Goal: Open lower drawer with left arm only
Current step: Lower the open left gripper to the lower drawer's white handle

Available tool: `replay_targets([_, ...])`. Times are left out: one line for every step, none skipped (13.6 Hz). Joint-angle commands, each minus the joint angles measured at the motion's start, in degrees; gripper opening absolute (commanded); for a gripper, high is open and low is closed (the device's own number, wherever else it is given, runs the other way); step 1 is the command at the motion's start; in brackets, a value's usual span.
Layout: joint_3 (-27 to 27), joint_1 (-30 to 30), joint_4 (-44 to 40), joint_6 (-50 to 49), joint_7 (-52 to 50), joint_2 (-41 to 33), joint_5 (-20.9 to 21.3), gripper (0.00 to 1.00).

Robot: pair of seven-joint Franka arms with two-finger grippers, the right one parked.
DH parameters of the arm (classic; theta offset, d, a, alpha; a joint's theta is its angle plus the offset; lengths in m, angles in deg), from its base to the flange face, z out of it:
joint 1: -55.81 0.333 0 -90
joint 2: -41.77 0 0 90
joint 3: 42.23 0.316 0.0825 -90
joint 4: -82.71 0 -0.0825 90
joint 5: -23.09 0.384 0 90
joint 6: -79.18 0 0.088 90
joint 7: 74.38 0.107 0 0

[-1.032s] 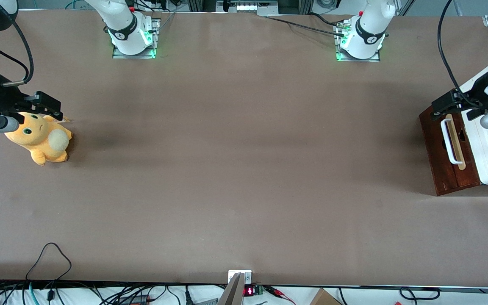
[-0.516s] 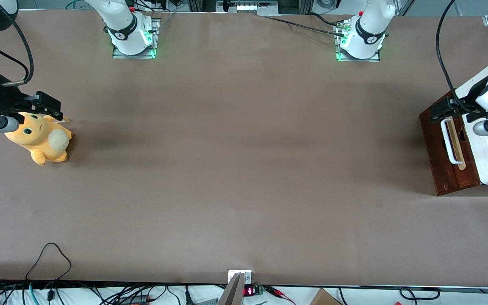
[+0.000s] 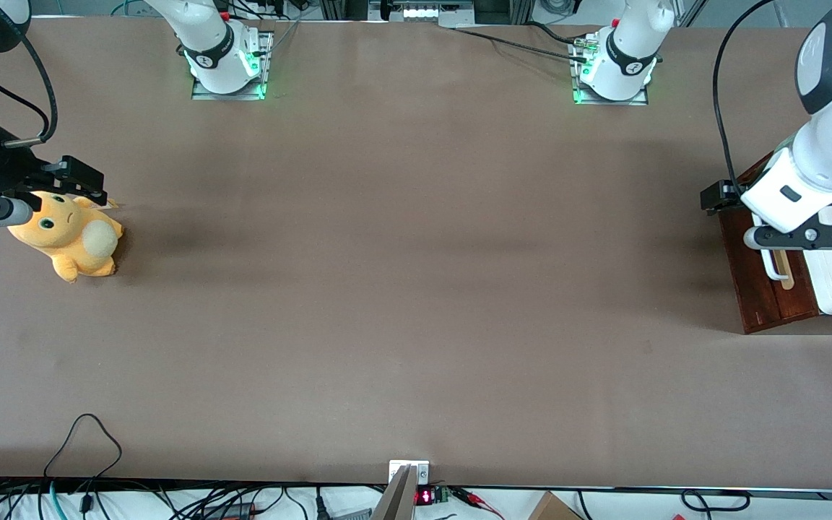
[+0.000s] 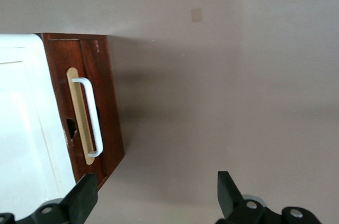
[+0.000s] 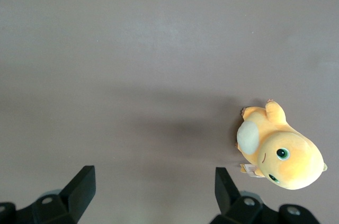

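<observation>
A: Lower drawer (image 4: 98, 107) status?

B: Shut, not yet touched. It sits at the working arm's end of the counter (image 3: 416, 289), dark wood front with pale strip and white loop handle (image 4: 90, 115), under the white cabinet top (image 4: 21, 128).

A: End effector?

B: End effector (image 4: 156, 195) is raised above the counter, fingers (image 4: 85, 197) spread wide, nothing between them. It's off to the side of the drawer front, not over the handle. One finger lines up roughly with the front's edge, the other hangs over bare counter.

A: Why there?

B: My read: it's a pre-grasp standoff. Wide opening leaves room to straddle the handle bar, and starting out in front of the drawer leaves the pull direction free.

A: Arm pose?

B: Left arm (image 3: 820, 144) is folded over the cabinet, wrist pointing down, hand hiding the upper part of the drawer front in the front view. Handle's near end pokes out below it.
</observation>
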Motion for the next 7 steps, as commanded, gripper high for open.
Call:
replay_targets([-0.06,-2.96,-0.44,-1.38,-4.02,3.27,5.79,1.00])
replay_targets([-0.23,-3.93,-0.10,-1.47,-5.60,4.59,8.34,1.00])
replay_targets([-0.50,-5.42,1.30,-1.30,-7.35,6.17,11.15,1.00])
replay_targets([-0.50,-7.09,2.44,-1.03,-9.98,7.49,14.14,1.00])
replay_targets([-0.50,-8.32,3.41,-0.94,-12.62,8.98,16.60,1.00])
replay_targets([-0.50,-9.55,4.29,-0.94,-14.56,10.30,19.06,1.00])
replay_targets([-0.50,-10.52,5.78,-1.12,-15.19,11.27,22.05,1.00])
